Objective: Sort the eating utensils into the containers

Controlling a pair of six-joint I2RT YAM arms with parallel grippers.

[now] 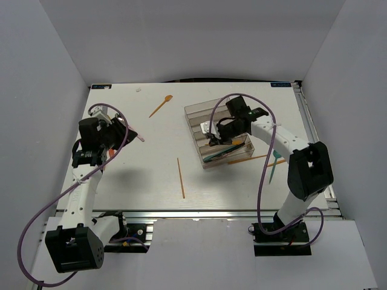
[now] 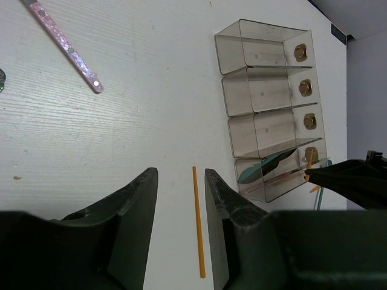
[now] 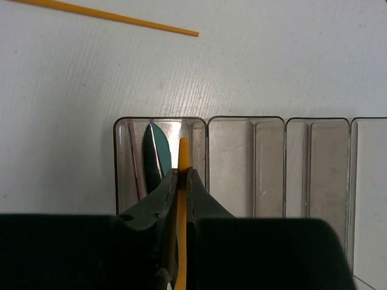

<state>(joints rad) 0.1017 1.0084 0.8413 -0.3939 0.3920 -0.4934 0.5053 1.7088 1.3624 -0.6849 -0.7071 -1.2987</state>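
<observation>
Where the top view shows the right gripper (image 1: 213,140) over the tray (image 1: 192,112), a drop-off appears intended. In the left wrist view, the left gripper (image 2: 179,175) stands spread, framing an orange stick (image 2: 198,229), probably the next pick. In the right wrist view, the right gripper pinches an orange utensil (image 3: 182,151) above the end compartment (image 3: 124,163), which holds a teal utensil (image 3: 154,154).

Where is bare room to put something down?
Bare: the table between left arm and thin orange stick, and the near strip from that stick to the right arm. Crowded: the tray under the right tool, with utensils at its right.

glossy clear plastic tray (image 2: 266,109); matt white wood-grain table (image 2: 139,109); brass-coloured metal nuts (image 2: 300,52).
</observation>
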